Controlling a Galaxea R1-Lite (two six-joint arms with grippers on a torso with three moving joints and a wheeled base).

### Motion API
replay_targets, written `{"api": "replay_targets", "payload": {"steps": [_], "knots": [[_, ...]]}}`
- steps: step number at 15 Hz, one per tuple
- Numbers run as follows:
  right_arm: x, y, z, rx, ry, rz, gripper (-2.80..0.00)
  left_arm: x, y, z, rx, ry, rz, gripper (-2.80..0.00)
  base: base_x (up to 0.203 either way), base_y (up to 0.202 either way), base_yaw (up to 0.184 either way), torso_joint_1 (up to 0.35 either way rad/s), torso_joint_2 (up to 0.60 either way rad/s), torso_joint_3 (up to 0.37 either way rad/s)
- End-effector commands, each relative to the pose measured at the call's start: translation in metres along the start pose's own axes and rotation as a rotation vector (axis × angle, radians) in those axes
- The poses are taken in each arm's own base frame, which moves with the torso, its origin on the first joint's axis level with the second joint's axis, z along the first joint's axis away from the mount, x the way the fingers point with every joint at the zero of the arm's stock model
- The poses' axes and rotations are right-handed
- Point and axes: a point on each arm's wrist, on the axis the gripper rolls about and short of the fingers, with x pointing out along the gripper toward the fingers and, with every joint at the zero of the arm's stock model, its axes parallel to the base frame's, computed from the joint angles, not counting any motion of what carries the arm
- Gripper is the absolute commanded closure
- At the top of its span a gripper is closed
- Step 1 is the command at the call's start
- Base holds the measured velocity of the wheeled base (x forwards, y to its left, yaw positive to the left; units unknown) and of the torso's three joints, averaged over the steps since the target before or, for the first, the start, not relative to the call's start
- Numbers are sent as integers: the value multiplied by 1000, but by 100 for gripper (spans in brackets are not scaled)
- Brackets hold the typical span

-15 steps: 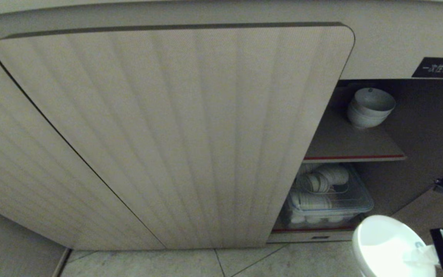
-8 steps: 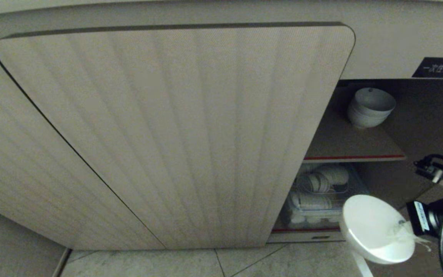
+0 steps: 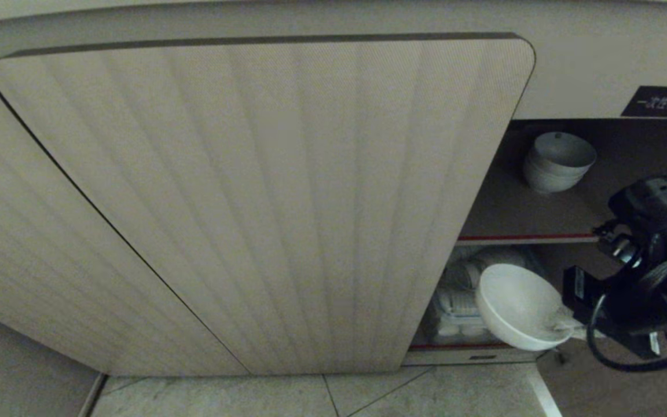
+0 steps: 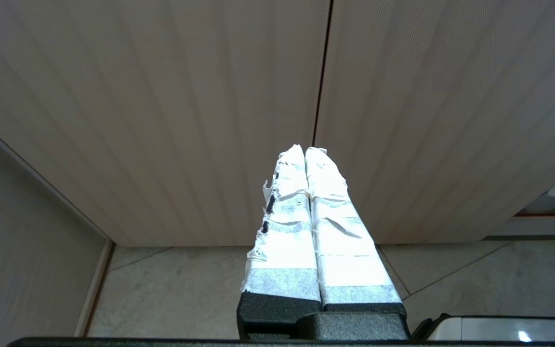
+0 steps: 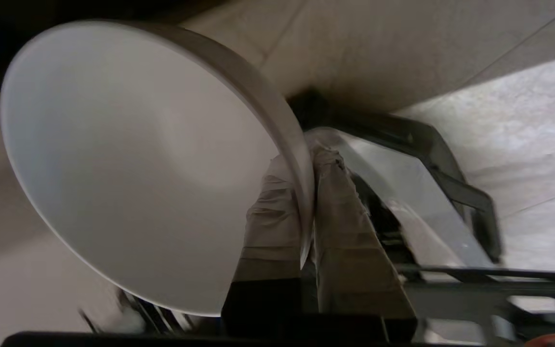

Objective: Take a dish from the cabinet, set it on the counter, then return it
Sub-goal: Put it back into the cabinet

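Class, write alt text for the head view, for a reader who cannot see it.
The right gripper pinches the rim of a white bowl, holding it tilted in front of the open cabinet, level with its lower compartment. A stack of white bowls sits on the upper shelf; a ribbed beige door fills the left.
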Motion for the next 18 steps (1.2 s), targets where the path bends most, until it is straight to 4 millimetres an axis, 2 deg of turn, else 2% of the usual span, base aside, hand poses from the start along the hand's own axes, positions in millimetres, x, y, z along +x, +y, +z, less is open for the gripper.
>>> {"api": "replay_targets", "payload": {"steps": [1,8,15,18], "knots": [[14,7,7,32,-37,-19,0,0,0,0,-1,0,-1,0,0,0,0,0,0,0],[15,18,20,76,-100,-21,0,0,0,0,-1,0,-1,0,0,0,0,0,0,0],[5,20,21,77,-139,-8,0,0,0,0,-1,0,-1,0,0,0,0,0,0,0],[1,22,29,90,-168,1,0,0,0,0,-1,0,-1,0,0,0,0,0,0,0]]}}
